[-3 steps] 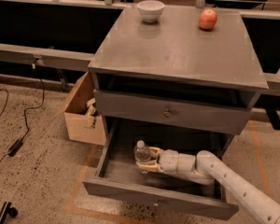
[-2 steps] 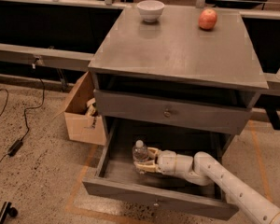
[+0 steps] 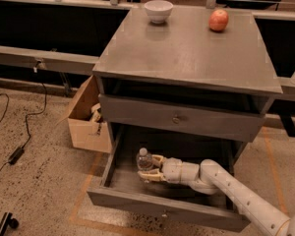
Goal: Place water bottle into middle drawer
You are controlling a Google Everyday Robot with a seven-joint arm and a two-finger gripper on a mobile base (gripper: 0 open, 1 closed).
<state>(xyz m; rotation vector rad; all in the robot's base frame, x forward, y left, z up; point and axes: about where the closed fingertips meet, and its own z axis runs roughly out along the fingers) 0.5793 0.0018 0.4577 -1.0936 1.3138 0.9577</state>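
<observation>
Water bottle (image 3: 144, 159) stands upright, cap up, clasped between the fingers of the gripper (image 3: 148, 168), which reaches in from the right, low inside the open middle drawer (image 3: 137, 204), toward its left side. Its base seems just above the floor, so the release looks like a short drop. Higher up, a white bowl (image 3: 158, 10) and an apple (image 3: 219, 19) sit on the cabinet top (image 3: 187, 53)
</observation>
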